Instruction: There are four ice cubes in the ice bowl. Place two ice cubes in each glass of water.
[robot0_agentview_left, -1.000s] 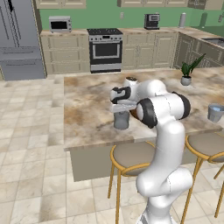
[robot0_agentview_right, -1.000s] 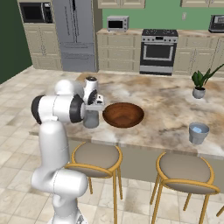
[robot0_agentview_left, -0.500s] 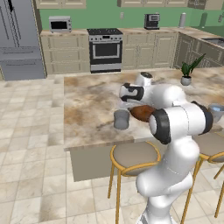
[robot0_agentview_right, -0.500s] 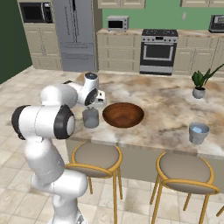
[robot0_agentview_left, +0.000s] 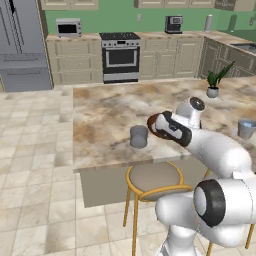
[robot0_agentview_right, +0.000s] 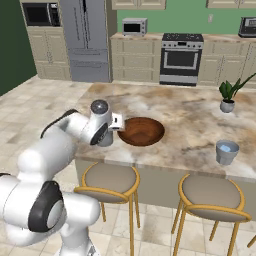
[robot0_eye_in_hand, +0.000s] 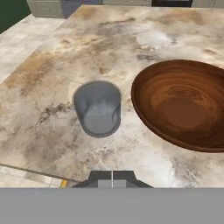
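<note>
The wide reddish-brown ice bowl (robot0_eye_in_hand: 183, 105) lies on the marble island, and no ice cubes show in the part of it I see. One grey-blue glass of water (robot0_eye_in_hand: 98, 108) stands just left of the bowl (robot0_agentview_right: 142, 131), a small gap between them. That glass (robot0_agentview_left: 139, 136) is near the island's front edge. The other glass (robot0_agentview_right: 226, 152) stands far right by the front edge. My gripper (robot0_eye_in_hand: 112, 178) hovers low in front of the near glass and bowl, its dark fingertips pressed together, shut, with nothing seen between them. In the right base view my hand (robot0_agentview_right: 116, 121) is beside the bowl's left rim.
A small potted plant (robot0_agentview_right: 227, 97) stands at the back right of the island (robot0_agentview_left: 105, 107). Round stools (robot0_agentview_right: 110, 176) sit under the front edge. My arm's elbow hangs out in front of the island. Stove and cabinets line the far wall.
My arm has swung its elbow down and out toward the cameras. The hand has drawn back from above the near glass toward my base. Glasses and bowl have not moved.
</note>
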